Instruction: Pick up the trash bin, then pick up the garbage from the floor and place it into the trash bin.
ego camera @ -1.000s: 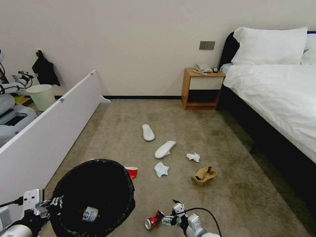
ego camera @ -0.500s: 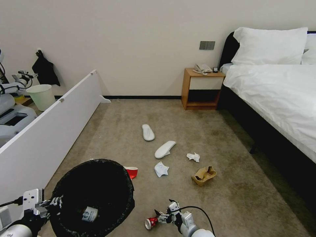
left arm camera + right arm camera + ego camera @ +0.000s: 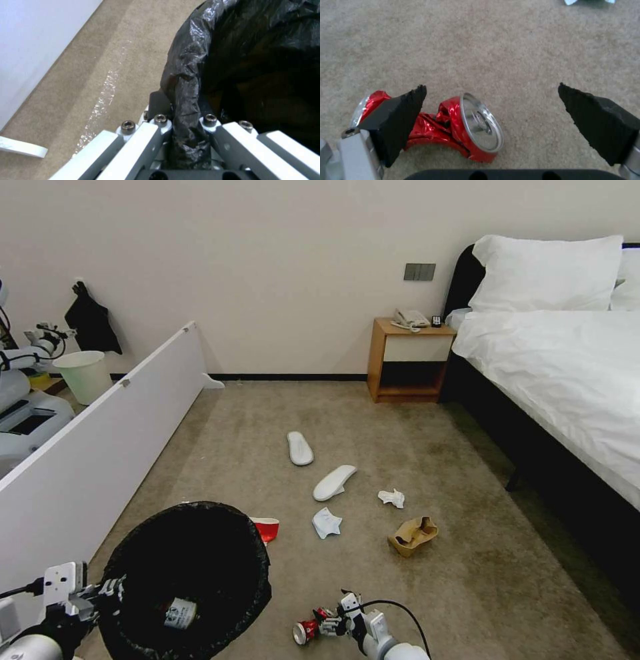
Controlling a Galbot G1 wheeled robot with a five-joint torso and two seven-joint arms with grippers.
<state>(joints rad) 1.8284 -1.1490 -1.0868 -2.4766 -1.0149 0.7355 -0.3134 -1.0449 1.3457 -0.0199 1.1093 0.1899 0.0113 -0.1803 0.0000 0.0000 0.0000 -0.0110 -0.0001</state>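
Head view high over carpet (image 3: 413, 460), wrist views close, low, sharing floor.

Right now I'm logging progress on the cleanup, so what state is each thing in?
Black-bagged round trash bin: held by its rim, a can already inside.
Left pincer: shut on the bin's rim.
Right pincer: open, one pad over the crushed can.
Crushed red metal can: on the carpet, not gripped.
Flattened red paper cup: on the floor beside the bin.
Brown cardboard box: crumpled on the floor.
Two white slippers: on the floor.

Beige carpet (image 3: 400, 447), white-linened bed (image 3: 560, 373), wooden nightstand (image 3: 408, 360) against a plain wall (image 3: 280, 267)
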